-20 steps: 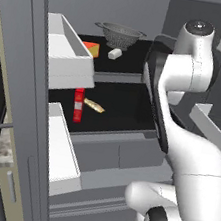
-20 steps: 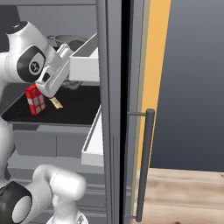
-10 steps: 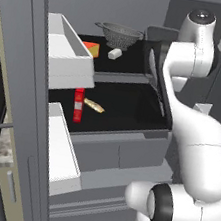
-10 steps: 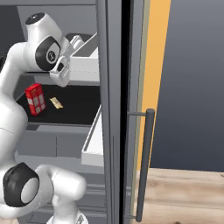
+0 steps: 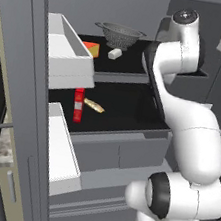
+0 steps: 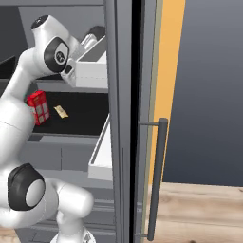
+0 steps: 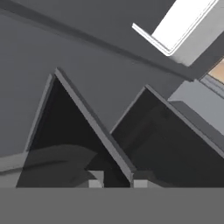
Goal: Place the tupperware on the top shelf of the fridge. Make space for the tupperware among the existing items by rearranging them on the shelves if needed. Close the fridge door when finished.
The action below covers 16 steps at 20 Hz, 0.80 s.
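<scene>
The fridge [image 5: 126, 150] stands open and takes up most of the left base frame, its black interior facing the camera and its door bins showing white at the left edge and upper right corner. The arm rises from the lower right of that frame and folds over at the upper right, its wrist reaching in over the right end of the top shelf [image 5: 120, 76]. Judged from this, the step in hand is either reaching in to rearrange or drawing the hand out; to do it well the wrist should keep above the shelf's front rim and away from the right-hand door bin beside it in the right base frame. The gripper [image 7: 114, 183] appears at the bottom centre of the hand frame as two small tips with a narrow gap between them; whether it is released or clenched cannot be told, and nothing is seen in it. The tub named in the task cannot be made out, so its place is undetermined. On the top shelf, upper centre, sit a colander [image 5: 119, 34], a cheese wedge [image 5: 91, 48] to its left and a small white block [image 5: 114, 54] just in front; bare shelf lies to their right. The lower shelf [image 5: 122, 129], mid-frame, carries a red box [image 5: 78, 104], upright, and a tan stick [image 5: 93, 105] lying just beside it.
</scene>
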Available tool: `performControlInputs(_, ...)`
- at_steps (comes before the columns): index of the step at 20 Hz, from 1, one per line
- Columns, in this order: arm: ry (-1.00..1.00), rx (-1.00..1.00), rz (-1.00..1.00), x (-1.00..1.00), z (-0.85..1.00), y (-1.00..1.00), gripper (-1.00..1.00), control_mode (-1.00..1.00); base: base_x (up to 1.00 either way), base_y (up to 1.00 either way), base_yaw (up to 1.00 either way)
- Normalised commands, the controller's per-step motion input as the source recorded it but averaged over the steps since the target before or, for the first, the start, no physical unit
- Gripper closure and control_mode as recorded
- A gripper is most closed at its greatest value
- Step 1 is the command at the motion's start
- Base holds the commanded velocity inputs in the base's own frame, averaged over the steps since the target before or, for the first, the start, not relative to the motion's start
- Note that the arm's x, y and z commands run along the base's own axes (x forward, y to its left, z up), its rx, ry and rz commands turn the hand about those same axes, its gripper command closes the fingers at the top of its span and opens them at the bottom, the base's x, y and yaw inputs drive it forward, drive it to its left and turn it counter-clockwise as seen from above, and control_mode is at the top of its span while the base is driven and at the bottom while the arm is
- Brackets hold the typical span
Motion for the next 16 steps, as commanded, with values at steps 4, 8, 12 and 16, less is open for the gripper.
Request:
performControlInputs(4, -0.11, 0.0, -0.27, 0.59, 0.0, -0.02, -1.0, -1.0, 0.0, 0.0, 0.0)
performControlInputs(8, -0.08, 0.0, -0.23, 0.42, 0.0, 0.0, -1.0, -1.0, 0.0, 0.0, 0.0)
performControlInputs(12, -0.11, 0.0, -0.15, 0.04, 0.0, 0.12, -1.0, -1.0, 0.0, 0.0, 0.0)
performControlInputs(16, -0.15, -0.05, -0.08, 0.0, 0.0, 0.43, -1.0, -1.0, 0.0, 0.0, 0.0)
